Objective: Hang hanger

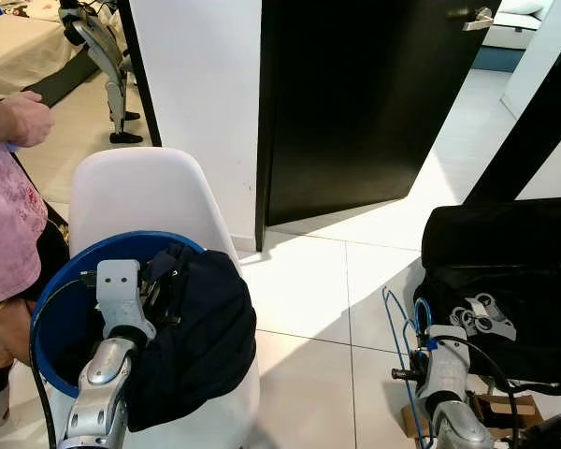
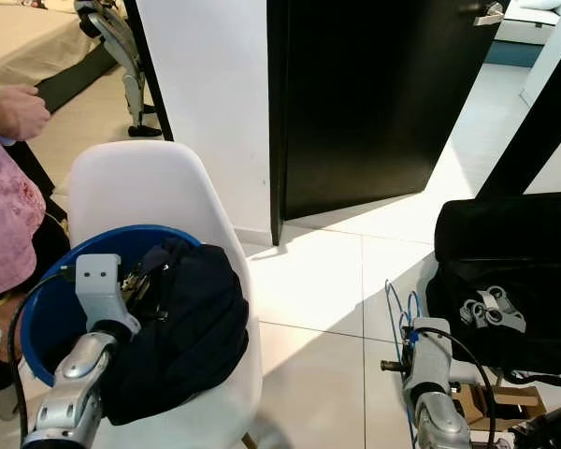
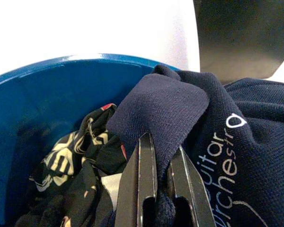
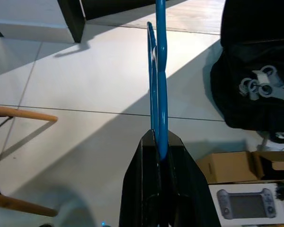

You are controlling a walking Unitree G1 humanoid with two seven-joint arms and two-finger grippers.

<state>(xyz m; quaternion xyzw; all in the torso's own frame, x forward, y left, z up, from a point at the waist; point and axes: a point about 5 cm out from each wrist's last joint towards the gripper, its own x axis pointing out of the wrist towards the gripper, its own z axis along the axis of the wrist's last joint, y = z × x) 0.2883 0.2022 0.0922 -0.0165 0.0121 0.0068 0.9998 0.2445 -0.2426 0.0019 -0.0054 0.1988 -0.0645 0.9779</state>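
Right wrist view shows the hanger (image 4: 157,71), a thin blue wire one, pinched edge-on between the two black fingers of the right gripper (image 4: 159,142), which are closed tight on its lower part. From the head camera the hanger (image 1: 404,323) stands up beside the right arm, low over the white tiles and well to the right of the white chair (image 1: 140,192).

On that chair sits a blue basket (image 1: 51,290) of laundry, and the left gripper (image 3: 163,156) reaches into it. Its fingers are narrowed around a fold of the navy shirt (image 3: 217,142) (the one with pale lettering), with a black patterned garment (image 3: 71,165) lying lower in the basket beside it.

As a judgement, the work is at an early step: the hanger is in hand and a garment is being picked out, but nothing is on the hanger yet. The next move likely calls for lifting the shirt free of the basket, then bringing hanger and collar together.

Around the chair: a person in a pink top (image 1: 9,224) stands close at its left, a hand (image 1: 23,117) raised. Behind the chair is a white wall and a dark open door (image 1: 355,103). To its right on the floor lie a black bag (image 1: 505,271) and a cardboard box (image 4: 232,165), which could crowd the right arm's swing.
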